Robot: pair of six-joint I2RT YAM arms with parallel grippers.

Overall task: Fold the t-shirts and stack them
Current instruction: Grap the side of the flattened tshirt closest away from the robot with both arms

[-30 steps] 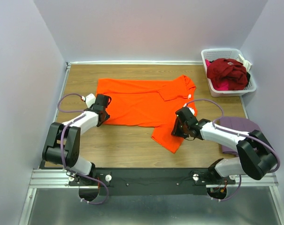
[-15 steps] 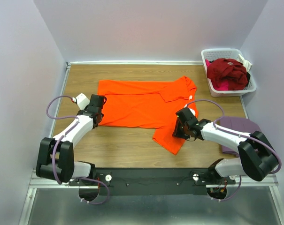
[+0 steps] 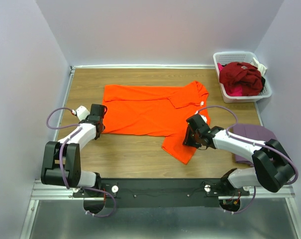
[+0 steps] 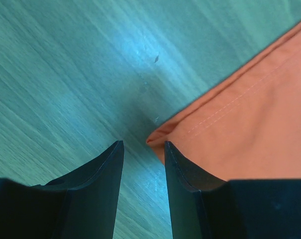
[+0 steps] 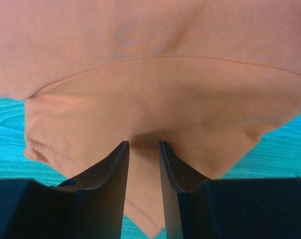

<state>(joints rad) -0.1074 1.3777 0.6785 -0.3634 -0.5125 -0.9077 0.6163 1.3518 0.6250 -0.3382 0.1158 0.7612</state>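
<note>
The left pincer [image 4: 143, 145] hangs low over the table [image 3: 130, 157], jaws apart, with only bare wood between them. A hem corner of the orange t-shirt [image 3: 145, 107] lies just ahead of its fingertips, toward the right finger; whether that finger touches the cloth cannot be told. From there the shirt spreads flat across to the right pincer [image 5: 143, 145], which is part open over the sleeve. This looks like the first fold being set up, with neither side gripped yet. Next, the left pincer probably needs to slide onto that corner and close. Right of the right pincer lies a mauve t-shirt [image 3: 254, 133]; well beyond it a dark red t-shirt [image 3: 242, 74] sits in the basket [image 3: 240, 52].
</note>
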